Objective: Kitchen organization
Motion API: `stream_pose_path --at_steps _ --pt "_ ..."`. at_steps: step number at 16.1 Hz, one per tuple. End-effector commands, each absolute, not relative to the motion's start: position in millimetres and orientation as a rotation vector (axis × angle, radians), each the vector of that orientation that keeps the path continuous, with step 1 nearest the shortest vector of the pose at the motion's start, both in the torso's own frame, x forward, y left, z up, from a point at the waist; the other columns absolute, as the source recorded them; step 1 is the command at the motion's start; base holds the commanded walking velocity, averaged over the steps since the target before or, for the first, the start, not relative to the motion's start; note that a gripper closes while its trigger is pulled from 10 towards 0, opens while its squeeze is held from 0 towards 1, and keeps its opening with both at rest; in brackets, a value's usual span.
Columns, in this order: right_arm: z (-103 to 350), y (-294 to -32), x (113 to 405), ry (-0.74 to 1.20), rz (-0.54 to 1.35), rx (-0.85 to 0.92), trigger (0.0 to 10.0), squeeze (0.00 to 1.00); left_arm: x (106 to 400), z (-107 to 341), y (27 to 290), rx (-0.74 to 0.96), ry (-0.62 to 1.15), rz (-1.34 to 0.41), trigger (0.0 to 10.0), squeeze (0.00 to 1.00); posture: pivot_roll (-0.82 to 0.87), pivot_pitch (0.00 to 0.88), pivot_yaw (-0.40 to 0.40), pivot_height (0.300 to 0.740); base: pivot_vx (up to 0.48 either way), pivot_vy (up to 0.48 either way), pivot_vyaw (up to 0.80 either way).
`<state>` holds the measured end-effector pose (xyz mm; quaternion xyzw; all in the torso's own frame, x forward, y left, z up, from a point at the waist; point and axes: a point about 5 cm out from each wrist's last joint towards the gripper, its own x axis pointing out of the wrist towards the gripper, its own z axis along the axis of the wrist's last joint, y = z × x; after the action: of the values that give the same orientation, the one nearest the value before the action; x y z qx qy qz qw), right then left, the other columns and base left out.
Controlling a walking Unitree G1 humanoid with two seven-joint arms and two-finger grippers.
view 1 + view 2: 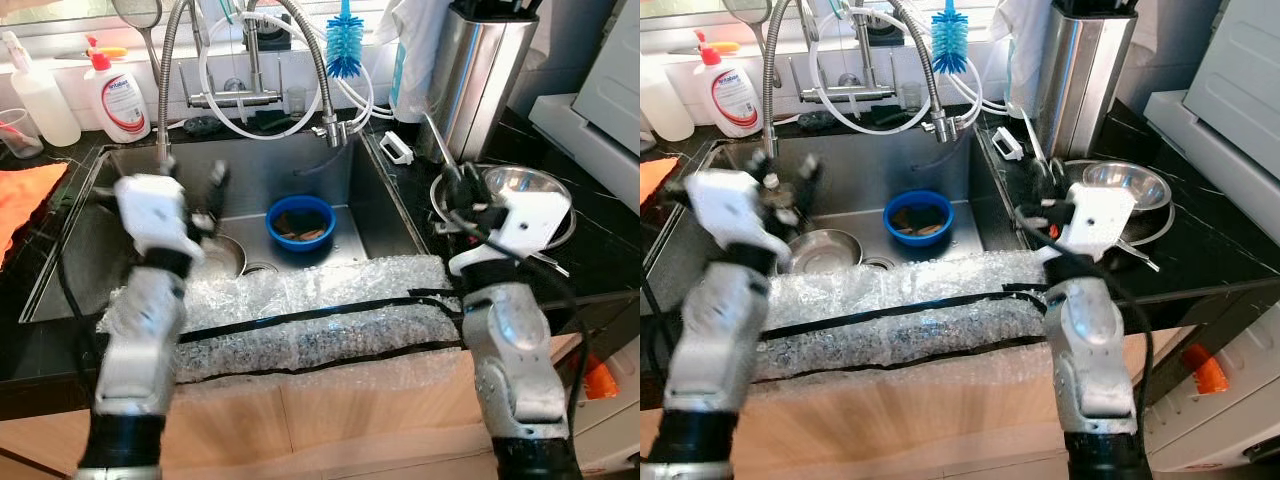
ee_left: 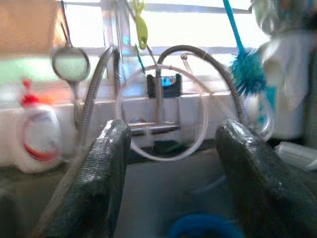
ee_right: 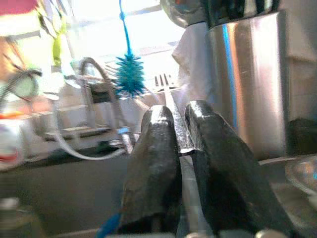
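Sink (image 1: 380, 215) holds a blue bowl (image 1: 300, 222), contents unclear; right gripper (image 3: 181, 130) clamps a fork (image 3: 171, 106), left gripper (image 2: 171, 148) spread.

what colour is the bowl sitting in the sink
Blue. The bowl sits on the sink floor near the drain, clearest in the left eye view.

A home kitchen is shown: a steel sink (image 1: 120, 270) with a spring faucet (image 1: 310, 60) is set in a dark tabletop (image 1: 600, 250), flanked by a soap bottle (image 1: 118, 92) and bottle brush (image 1: 344, 45).
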<state>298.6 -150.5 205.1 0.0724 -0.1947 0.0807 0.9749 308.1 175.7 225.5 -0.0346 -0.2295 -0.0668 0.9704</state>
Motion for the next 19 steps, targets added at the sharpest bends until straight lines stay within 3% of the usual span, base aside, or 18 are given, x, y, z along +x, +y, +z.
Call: stream_pose_path --at_steps 1,2,5,10,13,19 --pt "208.3 -149.1 298.9 -0.393 0.216 0.188 10.0 0.0 309.0 232.1 173.5 -0.179 -0.448 -0.209 10.0 0.0 -0.05 0.0 0.02 0.74 0.0 0.0 0.0" --pt "208.3 -146.9 295.9 -0.392 0.266 0.21 10.0 0.0 309.7 230.5 172.6 -0.331 -0.409 -0.277 10.0 0.0 -0.05 0.0 0.025 0.74 0.0 0.0 0.0" --pt "199.4 -144.3 283.3 -0.354 0.409 0.464 10.0 0.0 306.8 224.7 164.3 -0.549 -0.34 -0.404 10.0 0.0 -0.06 0.0 0.03 0.74 0.0 0.0 0.0" --pt "188.4 -148.9 275.0 -0.323 0.477 0.799 10.0 0.0 301.2 217.5 149.9 -0.702 -0.263 -0.5 10.0 0.0 -0.06 0.0 0.032 0.74 0.0 0.0 0.0" --pt "179.5 -147.0 263.4 -0.254 0.611 1.018 10.0 0.0 294.9 214.4 142.4 -0.779 -0.211 -0.574 10.0 0.0 -0.05 0.0 0.033 0.74 0.0 0.0 0.0" --pt "161.9 -124.0 252.1 -0.061 0.758 0.959 10.0 0.0 286.7 214.3 131.5 -0.778 -0.172 -0.699 10.0 0.0 -0.05 0.0 0.032 0.74 0.0 0.0 0.0"
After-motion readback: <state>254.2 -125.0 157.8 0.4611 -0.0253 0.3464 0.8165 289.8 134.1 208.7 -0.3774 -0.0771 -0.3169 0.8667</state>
